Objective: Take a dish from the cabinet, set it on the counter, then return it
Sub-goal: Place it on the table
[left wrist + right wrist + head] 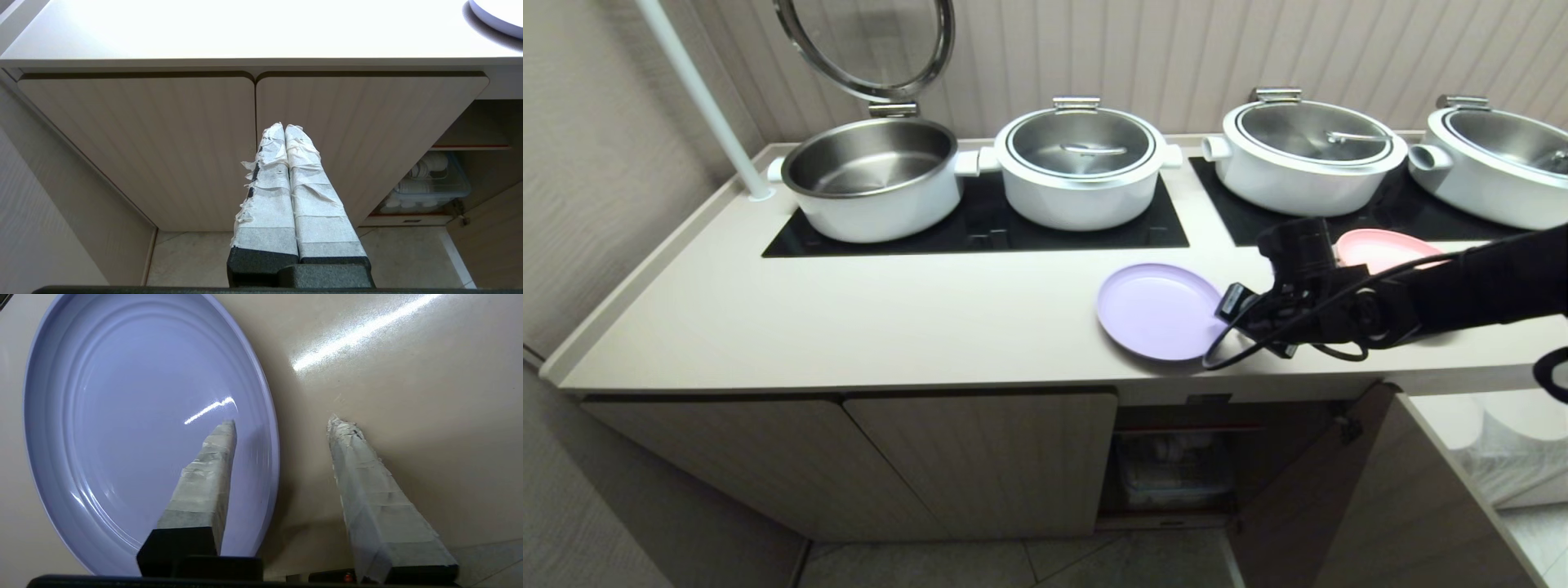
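The table (849, 327), a long beige top over the cabinet (980, 457), is carrying four white pots: one at the far left with its lid tipped up, three more with lids down. Two black cooktop panels are sitting under them. The cabinet is showing two shut doors on the left and one door standing open on the right, with a red-edged shelf and a clear bin of white ware inside.

The dish (1156, 310), the single lavender plate, is lying flat near the table's near edge, right of centre. One pink plate (1380, 245) is lying farther back and to the right, partly hidden by the arm.

The right gripper (282, 420) is reaching in from the right at the dish's right rim, its fingers (204, 477) standing apart: one over the dish's inside, the other over bare table outside the rim, so nothing is clamped. The placing looks done; for the return, the fingers should be straddling the rim squarely before closing, then lifting level so the shallow dish is not tipping.

The left gripper (284, 128) is hanging parked before the shut doors, fingers pressed together.
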Available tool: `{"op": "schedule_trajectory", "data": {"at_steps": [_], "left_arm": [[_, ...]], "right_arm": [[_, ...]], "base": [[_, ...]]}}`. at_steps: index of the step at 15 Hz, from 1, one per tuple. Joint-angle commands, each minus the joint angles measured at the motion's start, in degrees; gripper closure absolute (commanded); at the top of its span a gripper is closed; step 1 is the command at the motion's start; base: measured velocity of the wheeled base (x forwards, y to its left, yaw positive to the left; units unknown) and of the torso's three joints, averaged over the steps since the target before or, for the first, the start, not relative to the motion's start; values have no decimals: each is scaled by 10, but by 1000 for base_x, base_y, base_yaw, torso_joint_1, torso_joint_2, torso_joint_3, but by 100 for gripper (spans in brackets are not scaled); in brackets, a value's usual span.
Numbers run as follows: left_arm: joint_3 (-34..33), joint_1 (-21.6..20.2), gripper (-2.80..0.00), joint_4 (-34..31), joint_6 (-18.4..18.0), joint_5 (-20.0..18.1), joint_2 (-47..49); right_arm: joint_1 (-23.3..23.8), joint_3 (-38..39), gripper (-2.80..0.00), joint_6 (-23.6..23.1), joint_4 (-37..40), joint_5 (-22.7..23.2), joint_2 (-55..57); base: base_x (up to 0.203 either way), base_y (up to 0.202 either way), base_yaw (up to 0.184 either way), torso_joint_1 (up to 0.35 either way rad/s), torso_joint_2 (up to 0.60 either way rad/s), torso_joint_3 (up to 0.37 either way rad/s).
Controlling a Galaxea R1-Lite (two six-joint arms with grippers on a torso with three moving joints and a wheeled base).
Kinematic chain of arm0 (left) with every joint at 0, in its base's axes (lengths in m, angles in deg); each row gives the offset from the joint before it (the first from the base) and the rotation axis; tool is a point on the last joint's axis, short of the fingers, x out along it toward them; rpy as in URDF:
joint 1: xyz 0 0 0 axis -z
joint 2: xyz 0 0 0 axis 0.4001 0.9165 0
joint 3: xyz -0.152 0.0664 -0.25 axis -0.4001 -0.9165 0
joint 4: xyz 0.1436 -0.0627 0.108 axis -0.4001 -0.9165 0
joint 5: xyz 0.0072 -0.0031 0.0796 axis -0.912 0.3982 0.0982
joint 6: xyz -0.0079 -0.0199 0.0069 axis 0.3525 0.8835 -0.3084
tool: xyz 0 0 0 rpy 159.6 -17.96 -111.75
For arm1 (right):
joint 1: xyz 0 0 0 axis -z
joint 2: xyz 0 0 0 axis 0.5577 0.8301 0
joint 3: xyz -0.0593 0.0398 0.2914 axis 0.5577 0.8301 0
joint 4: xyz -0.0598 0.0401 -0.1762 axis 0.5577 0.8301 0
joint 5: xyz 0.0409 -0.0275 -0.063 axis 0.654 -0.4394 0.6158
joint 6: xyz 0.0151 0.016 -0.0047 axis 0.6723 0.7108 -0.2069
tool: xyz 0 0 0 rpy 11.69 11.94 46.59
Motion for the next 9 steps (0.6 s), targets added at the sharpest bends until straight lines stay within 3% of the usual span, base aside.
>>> {"op": "schedule_trajectory", "data": {"at_steps": [1, 9], "left_arm": [[0, 0, 0, 0, 0, 0, 0], [0, 0, 0, 0, 0, 0, 0]], "right_arm": [[-1, 1, -280, 2, 0, -1, 0], [0, 7, -280, -10, -4, -6, -31]], "base": [[0, 0, 0, 0, 0, 0], [0, 0, 0, 0, 0, 0]]}}
